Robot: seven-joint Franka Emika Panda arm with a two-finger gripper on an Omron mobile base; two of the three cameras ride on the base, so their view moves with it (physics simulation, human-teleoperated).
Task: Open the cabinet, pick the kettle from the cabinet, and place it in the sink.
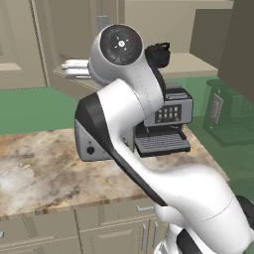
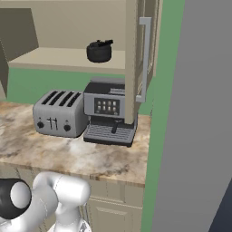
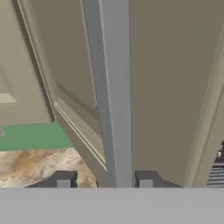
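In the hand view the gripper (image 3: pixel 105 183) sits at the bottom centre of the frame, its two dark fingertips (image 3: pixel 64 180) standing apart on either side of the silver bar handle (image 3: pixel 114 92), which runs up the middle of the picture against the beige door of the cabinet (image 3: pixel 170 87); whether the pads touch the bar cannot be told. In the right base view the cabinet's doors stand open, the right door (image 2: pixel 132 59) seen edge-on at upper centre. The kettle (image 2: pixel 99 51) sits upright on the cabinet shelf (image 2: pixel 54 58), upper centre of that frame, directly above the coffee machine (image 2: pixel 108 113). A toaster (image 2: pixel 60 113) stands just left of the machine on the marbled counter (image 2: pixel 68 154).
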